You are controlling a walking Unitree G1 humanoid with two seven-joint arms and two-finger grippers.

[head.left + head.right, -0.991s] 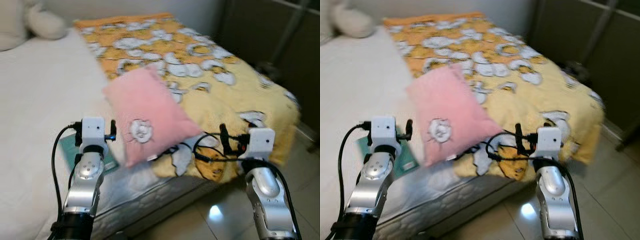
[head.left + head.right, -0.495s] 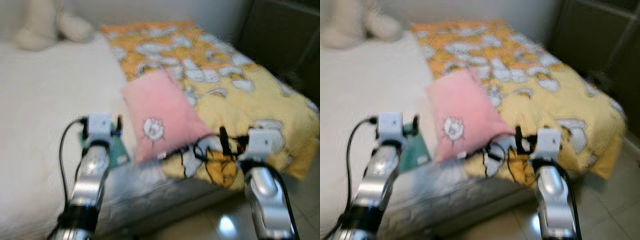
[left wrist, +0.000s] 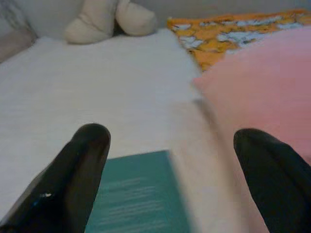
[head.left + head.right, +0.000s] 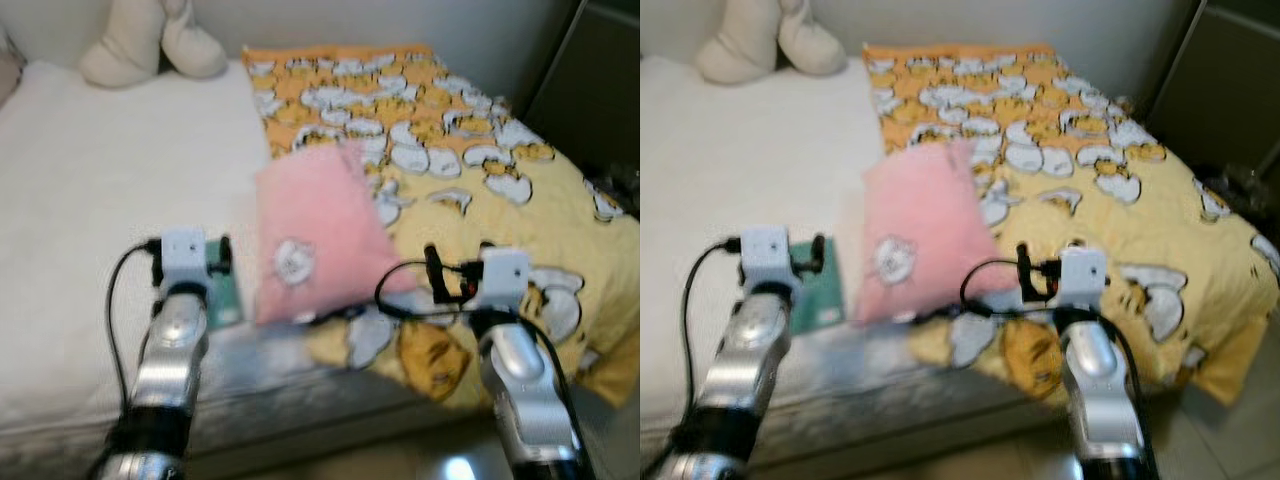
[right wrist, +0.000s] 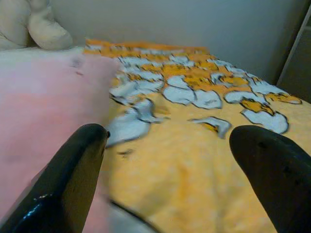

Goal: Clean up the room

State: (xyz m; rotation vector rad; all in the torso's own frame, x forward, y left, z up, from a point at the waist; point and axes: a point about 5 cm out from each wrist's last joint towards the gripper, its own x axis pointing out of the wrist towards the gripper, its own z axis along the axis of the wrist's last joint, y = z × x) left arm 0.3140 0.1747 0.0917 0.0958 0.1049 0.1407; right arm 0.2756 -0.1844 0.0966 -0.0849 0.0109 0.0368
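A pink pillow (image 4: 315, 235) with a small white patch lies near the front edge of the bed, half on the white sheet (image 4: 100, 180) and half on a yellow cartoon-cat blanket (image 4: 450, 150). A teal book (image 3: 136, 194) rests flat on the sheet just left of the pillow. My left gripper (image 3: 172, 138) hovers open over the book's near end, with the pillow to its right. Above the blanket's front part, right of the pillow, my right gripper (image 5: 172, 136) is open and holds nothing.
A cream plush toy (image 4: 150, 45) sits at the head of the bed by the wall. Dark cabinet doors (image 4: 600, 90) stand to the right of the bed. Pale tiled floor (image 4: 1230, 440) shows beyond the blanket's hanging corner.
The whole picture has shifted, so the camera moved: more of the plush toy and of the bed have come into view. Both arms keep the same raised pose, and the pillow and book lie as before.
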